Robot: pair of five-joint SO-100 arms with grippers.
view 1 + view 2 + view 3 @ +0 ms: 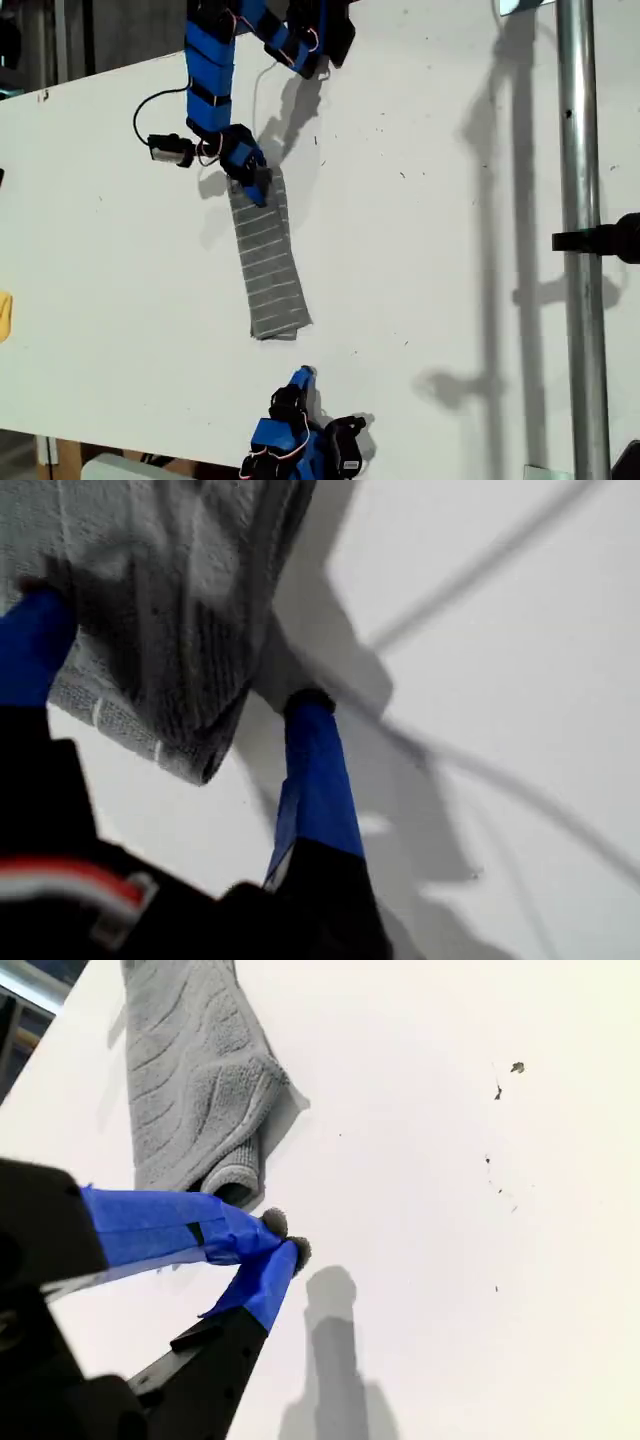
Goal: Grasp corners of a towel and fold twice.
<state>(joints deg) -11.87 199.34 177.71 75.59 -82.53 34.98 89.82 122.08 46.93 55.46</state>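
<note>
The grey striped towel lies on the white table folded into a long narrow strip. My first gripper is at the strip's far end in the exterior view. It is open, one blue finger over the cloth and the other finger on the bare table beside it. A folded corner of the towel droops between them. My second gripper is shut and empty, a short way off the strip's near rolled end.
A metal pole with a black clamp stands at the exterior view's right. A black cable loops beside the first arm. A yellow object sits at that view's left edge.
</note>
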